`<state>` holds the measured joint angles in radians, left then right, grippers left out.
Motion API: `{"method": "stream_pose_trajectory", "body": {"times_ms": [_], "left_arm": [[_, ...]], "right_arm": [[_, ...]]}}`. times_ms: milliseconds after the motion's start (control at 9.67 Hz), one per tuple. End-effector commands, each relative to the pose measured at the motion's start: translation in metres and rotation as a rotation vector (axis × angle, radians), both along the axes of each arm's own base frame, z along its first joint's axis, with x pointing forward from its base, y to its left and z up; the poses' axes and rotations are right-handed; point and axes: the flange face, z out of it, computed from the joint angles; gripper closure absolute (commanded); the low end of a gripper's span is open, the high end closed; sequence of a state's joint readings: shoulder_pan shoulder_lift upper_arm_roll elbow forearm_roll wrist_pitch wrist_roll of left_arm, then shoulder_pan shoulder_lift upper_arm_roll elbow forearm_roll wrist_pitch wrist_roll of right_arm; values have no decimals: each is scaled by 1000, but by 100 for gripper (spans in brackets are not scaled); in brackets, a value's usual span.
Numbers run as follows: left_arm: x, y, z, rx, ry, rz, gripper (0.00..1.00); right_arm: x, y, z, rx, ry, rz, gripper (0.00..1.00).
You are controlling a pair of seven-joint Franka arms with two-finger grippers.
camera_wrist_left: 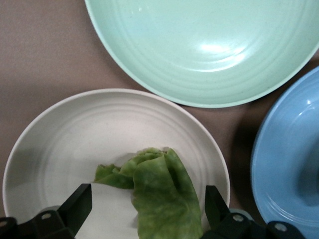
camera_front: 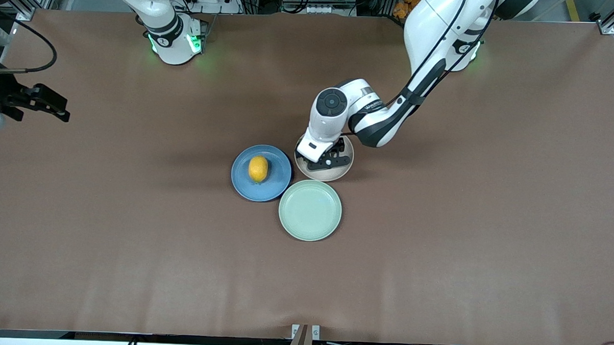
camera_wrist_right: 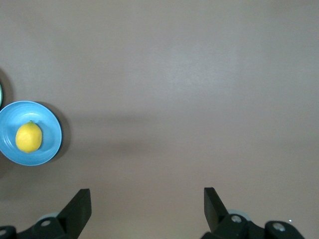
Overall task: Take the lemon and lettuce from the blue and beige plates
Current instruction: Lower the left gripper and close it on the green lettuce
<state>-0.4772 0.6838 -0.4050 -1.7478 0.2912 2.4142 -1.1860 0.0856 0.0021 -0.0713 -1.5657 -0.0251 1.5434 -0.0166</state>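
Left gripper: wide open over the beige plate, fingers either side of the lettuce, not gripping.
Right gripper: wide open, empty, moving above bare table.

Shiny plates, matt brown table

Under my left gripper the lettuce looks crinkled and soft on the beige plate; the lemon has a smooth rind; my fingers look like black plastic.

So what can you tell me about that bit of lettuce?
The lettuce is a small, wrinkled green leaf piece, paler along its folds, with an uneven outline. It lies flat on the beige plate, which sits beside the mint-green plate and the blue plate. The left gripper hangs right over it, jaws open on either side; contact can't be made out.
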Motion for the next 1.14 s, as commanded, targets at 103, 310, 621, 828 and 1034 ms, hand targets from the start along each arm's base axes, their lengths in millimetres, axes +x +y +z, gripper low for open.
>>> {"method": "stream_pose_trajectory", "body": {"times_ms": [103,310,621,828,1034], "left_arm": [[-13,-16,-12,14,-20,-45,0],[-19,-20,-19,18,-11,-56,0],[-22,-21,-23,21,-4,-58,0],[-22,-20,-24,22,-1,-39,62],[-22,-20,-24,22,0,-34,88]], "right_arm": [[-1,26,5,0,6,34,0],[-5,51,3,-3,25,36,0],[-10,90,0,-4,29,83,0],[-12,102,-1,-5,30,105,0],[-15,117,-4,29,39,121,0]]}}
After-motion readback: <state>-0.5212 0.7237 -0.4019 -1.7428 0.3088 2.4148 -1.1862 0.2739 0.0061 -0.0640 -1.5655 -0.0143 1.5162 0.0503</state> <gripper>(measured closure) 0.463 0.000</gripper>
